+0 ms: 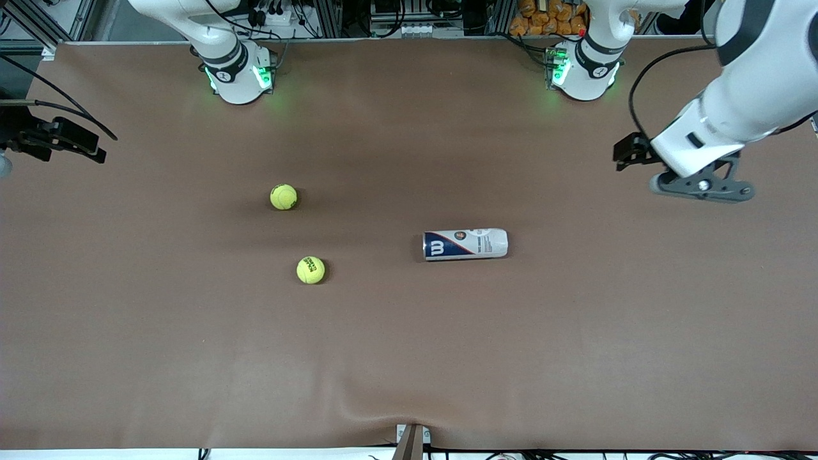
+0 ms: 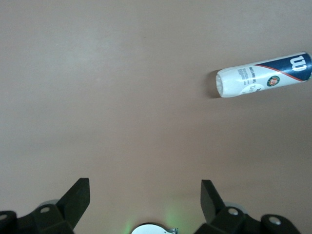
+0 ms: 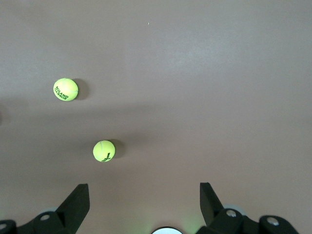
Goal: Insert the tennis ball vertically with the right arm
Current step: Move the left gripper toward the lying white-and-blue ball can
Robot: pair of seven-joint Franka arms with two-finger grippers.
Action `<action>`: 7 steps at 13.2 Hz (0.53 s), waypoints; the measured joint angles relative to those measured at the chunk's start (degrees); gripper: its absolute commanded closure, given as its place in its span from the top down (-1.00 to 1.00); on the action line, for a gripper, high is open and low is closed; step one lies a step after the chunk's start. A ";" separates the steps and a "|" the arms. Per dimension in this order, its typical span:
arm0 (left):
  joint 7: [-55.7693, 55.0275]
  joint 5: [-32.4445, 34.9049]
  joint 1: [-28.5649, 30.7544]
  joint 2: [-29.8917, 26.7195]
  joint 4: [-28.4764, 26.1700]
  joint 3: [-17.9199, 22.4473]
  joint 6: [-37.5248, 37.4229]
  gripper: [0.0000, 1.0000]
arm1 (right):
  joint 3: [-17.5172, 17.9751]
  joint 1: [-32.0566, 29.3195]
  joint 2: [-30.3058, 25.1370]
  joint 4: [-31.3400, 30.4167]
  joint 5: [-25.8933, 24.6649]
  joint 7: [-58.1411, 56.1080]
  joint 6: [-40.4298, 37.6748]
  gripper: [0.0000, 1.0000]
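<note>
Two yellow-green tennis balls lie on the brown table toward the right arm's end: one ball point(image 1: 283, 197) point(image 3: 104, 150) and a second ball point(image 1: 310, 269) point(image 3: 65, 89) nearer the front camera. A white and navy tennis-ball can point(image 1: 465, 244) point(image 2: 263, 74) lies on its side near the table's middle. My right gripper point(image 1: 57, 137) point(image 3: 145, 187) hangs open and empty over the right arm's end of the table, apart from both balls. My left gripper point(image 1: 700, 185) point(image 2: 145, 183) is open and empty, held over the left arm's end, away from the can.
The two arm bases point(image 1: 238, 73) point(image 1: 583, 70) stand along the table's edge farthest from the front camera. A small bracket point(image 1: 412, 441) sits at the table's nearest edge. Bare brown tabletop point(image 1: 409, 345) stretches between balls, can and edges.
</note>
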 measured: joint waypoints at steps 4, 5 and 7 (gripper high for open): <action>-0.07 0.00 -5.24 6.16 2.34 -0.60 0.87 1.00 | 0.16 0.15 0.84 -0.02 0.00 0.00 0.19 1.00; -0.11 0.00 -6.50 7.95 3.16 -0.67 1.18 1.00 | 0.21 0.34 1.16 -0.04 0.00 0.00 0.13 1.00; -0.12 0.00 -8.82 11.53 4.82 -0.78 2.62 1.00 | 0.28 0.98 1.63 -0.42 0.01 0.00 -0.06 1.00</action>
